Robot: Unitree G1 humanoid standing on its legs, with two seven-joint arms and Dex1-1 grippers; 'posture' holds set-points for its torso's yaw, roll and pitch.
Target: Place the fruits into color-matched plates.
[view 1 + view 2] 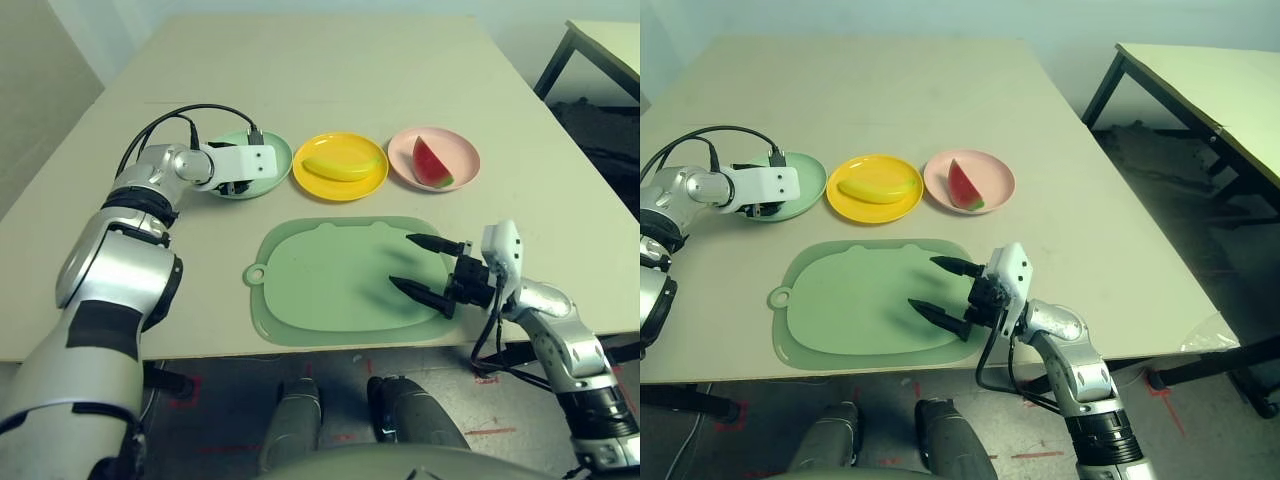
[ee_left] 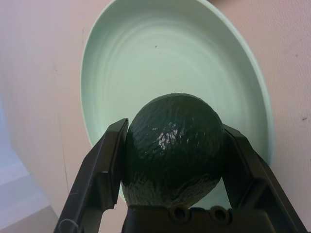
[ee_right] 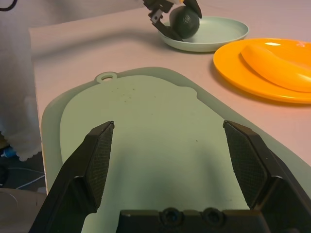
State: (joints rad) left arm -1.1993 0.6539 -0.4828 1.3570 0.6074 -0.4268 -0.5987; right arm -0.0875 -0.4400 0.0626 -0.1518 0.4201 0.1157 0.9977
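Head views, table: a beige table (image 1: 330, 80) carries three small plates in a row across its middle, with a green cutting board (image 1: 340, 285) just nearer the front edge.
Head views, plates: green plate (image 1: 272, 150) towards the table's left edge, yellow plate (image 1: 340, 180) in the middle, pink plate (image 1: 455, 148) towards the right edge; each lies just beside the next.
Head views, fruit: the banana (image 1: 343, 163) lies in the yellow plate; the watermelon wedge (image 1: 431, 164) lies in the pink plate, rind towards the table's right edge.
Head views, left arm: the left claw (image 1: 236, 186) sits over the near part of the green plate, its white wrist housing covering much of that plate.
Head views, right arm: the right claw (image 1: 425, 268) hangs over the right end of the cutting board, its two black fingers spread wide with nothing between them.
Left wrist view, grip: the left claw (image 2: 174, 145) is clamped on the dark green avocado (image 2: 172, 150), one finger pressed to each side of it.
Left wrist view, plate: the green plate (image 2: 160, 53) lies directly beyond the avocado; whether the fruit touches the plate cannot be told.
Right wrist view, claw: the right claw (image 3: 170, 160) stands wide open and empty above the cutting board (image 3: 155, 121).
Right wrist view, far side: the avocado (image 3: 184, 20) shows in the left claw at the green plate (image 3: 221, 34), beside the yellow plate (image 3: 243, 73) with the banana (image 3: 277, 63).
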